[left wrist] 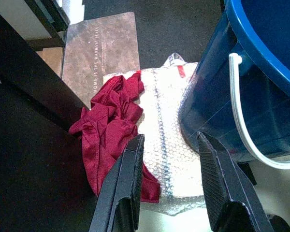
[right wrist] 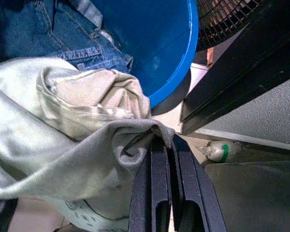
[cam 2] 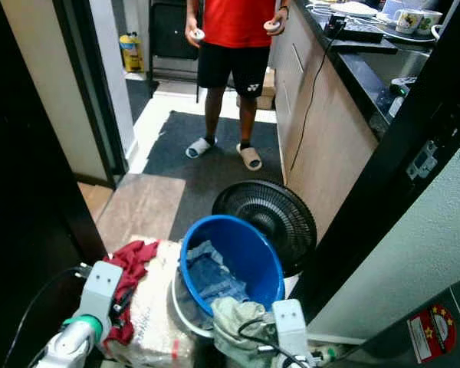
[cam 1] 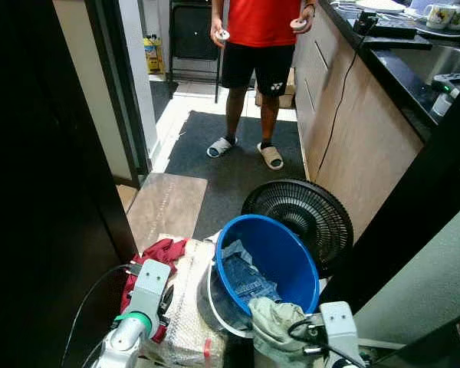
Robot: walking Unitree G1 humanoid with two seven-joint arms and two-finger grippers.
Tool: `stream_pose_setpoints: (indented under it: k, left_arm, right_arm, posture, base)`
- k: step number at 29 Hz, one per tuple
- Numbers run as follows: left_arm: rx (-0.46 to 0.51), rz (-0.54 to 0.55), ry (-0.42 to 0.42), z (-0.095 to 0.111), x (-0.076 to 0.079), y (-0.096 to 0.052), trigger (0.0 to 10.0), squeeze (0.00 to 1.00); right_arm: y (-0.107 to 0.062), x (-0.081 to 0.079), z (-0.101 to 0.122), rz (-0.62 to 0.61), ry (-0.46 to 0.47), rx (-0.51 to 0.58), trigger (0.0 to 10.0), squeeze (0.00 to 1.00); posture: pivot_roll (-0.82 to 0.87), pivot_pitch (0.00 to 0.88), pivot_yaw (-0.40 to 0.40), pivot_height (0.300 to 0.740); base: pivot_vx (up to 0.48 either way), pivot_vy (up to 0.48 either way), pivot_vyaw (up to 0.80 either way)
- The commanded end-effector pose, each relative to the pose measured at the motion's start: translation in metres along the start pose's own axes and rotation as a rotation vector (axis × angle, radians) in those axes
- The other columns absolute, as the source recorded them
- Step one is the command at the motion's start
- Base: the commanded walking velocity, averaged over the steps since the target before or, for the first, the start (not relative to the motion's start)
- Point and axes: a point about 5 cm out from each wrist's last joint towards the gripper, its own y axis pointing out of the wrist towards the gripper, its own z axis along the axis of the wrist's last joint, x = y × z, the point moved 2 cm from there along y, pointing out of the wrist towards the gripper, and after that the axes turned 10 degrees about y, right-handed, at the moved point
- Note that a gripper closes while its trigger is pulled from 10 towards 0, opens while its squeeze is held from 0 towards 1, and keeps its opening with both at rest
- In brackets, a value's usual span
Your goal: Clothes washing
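Right hand (right wrist: 170,145) closed, pinching fold of pale green cloth (right wrist: 63,121) draped over rim of blue bucket (cam 1: 280,253); jeans (right wrist: 63,34) inside bucket. Left hand (left wrist: 169,179) open, fingers apart above red garment (left wrist: 111,121) on bubble-wrap bundle (left wrist: 169,111), not touching bucket. One fan (cam 1: 307,211) behind bucket, counter (cam 1: 353,146) on right, dark door edge on left. One person (cam 1: 257,46) stands on dark mat.
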Motion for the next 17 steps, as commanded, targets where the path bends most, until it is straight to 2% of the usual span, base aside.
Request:
stream_pose_setpoints:
  k: [1,6,8,17]
  left_arm:
    - [-0.008,-0.013,0.005,-0.001,0.003,0.001,10.0,0.00]
    - [0.003,-0.010,0.002,0.003,0.002,0.003,10.0,0.00]
    - [0.009,0.000,-0.003,0.005,-0.001,0.004,10.0,0.00]
    - [0.025,0.036,-0.040,0.009,-0.009,0.003,10.0,0.00]
  right_arm:
    - [0.000,-0.004,0.000,0.001,0.025,0.010,10.0,0.00]
    - [0.002,-0.008,0.006,0.008,0.027,0.035,10.0,0.00]
    - [0.003,-0.015,0.011,0.035,-0.004,0.056,10.0,0.00]
    - [0.008,-0.030,0.027,0.091,-0.008,0.120,10.0,0.00]
  posture:
    - [0.00,0.000,0.034,0.740]
    - [0.01,0.000,0.032,0.740]
    - [0.02,0.000,0.029,0.740]
    - [0.04,0.000,0.021,0.740]
  base:
    - [0.000,0.000,0.00]
    - [0.000,0.000,0.00]
    - [0.000,0.000,0.00]
    - [0.000,0.000,0.00]
